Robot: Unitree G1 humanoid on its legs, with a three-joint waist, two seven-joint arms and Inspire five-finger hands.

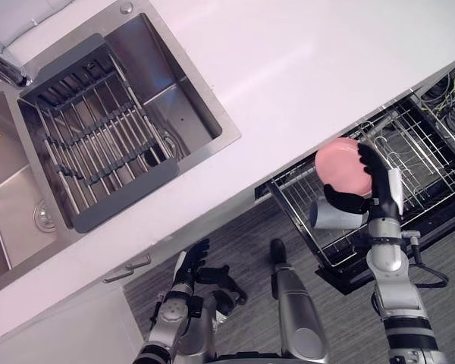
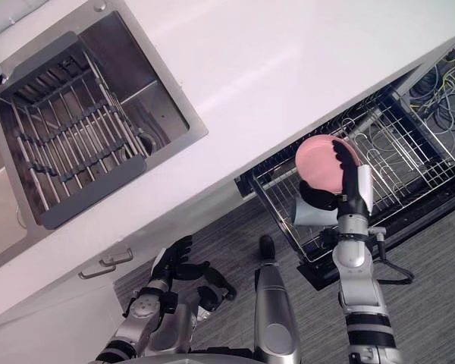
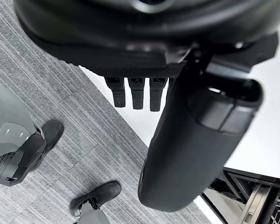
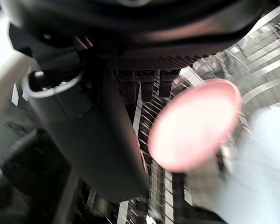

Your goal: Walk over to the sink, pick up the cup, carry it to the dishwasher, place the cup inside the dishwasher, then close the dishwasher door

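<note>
Your right robot hand (image 1: 371, 186) curls round the round pink plate (image 1: 338, 163) over the dishwasher's wire rack (image 1: 428, 161), prob. lined up for release. Left robot hand (image 1: 191, 264) hangs idle, fingers relaxed.

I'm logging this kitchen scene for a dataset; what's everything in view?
sink: one, steel, two basins, upper left
drying rack: one, dark grey, in the sink
faucet: one, chrome, by the sink
countertop: one, white
dishwasher rack: one, wire, pulled out at right
pink plate: one, above the rack
pale cup: apparently one, lying in the rack
right hand: dark, curled on the pink plate
left hand: dark, open, hanging low
</note>
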